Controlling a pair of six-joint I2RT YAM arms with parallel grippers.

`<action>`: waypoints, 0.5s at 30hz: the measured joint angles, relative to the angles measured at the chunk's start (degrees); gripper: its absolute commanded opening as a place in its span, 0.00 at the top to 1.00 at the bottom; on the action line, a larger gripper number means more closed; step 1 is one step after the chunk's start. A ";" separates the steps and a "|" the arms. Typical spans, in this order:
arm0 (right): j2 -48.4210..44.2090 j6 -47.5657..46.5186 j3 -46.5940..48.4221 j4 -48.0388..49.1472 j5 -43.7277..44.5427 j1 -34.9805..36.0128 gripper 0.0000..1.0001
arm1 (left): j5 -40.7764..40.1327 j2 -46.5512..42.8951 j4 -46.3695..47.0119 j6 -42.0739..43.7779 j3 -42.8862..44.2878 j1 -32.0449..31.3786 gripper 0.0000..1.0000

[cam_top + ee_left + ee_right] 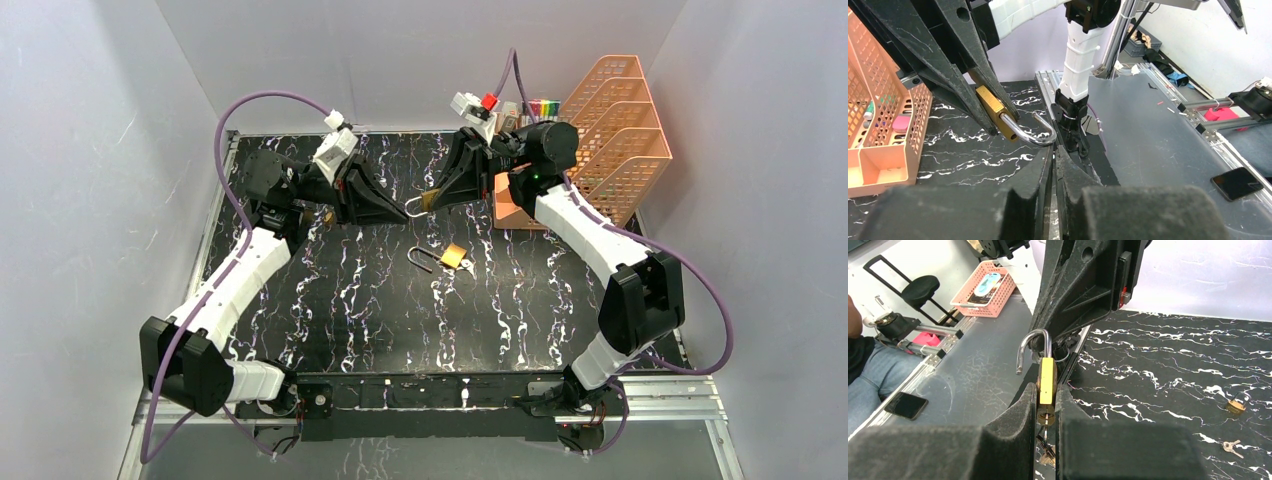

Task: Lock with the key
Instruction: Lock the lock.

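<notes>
A brass padlock (428,200) with its steel shackle (1030,342) swung open is held above the back middle of the table. My right gripper (436,197) is shut on the padlock body (1046,377). A key (1047,418) sits in the keyhole at the bottom, between the fingers, with its ring hanging below. My left gripper (400,212) is shut, and its fingertips (1048,150) touch the curved end of the shackle (1035,136). The body also shows in the left wrist view (993,112), pinched between the right fingers.
A second brass padlock (443,257) with an open shackle lies on the marble table (350,320), loose keys (466,268) beside it; both show in the right wrist view (1236,405). An orange mesh organiser (615,135) stands at the back right, close behind the right arm.
</notes>
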 measured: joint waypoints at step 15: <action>0.22 0.35 0.17 0.08 -0.71 0.00 1.00 | -0.60 1.52 0.44 -0.86 0.11 -0.05 0.44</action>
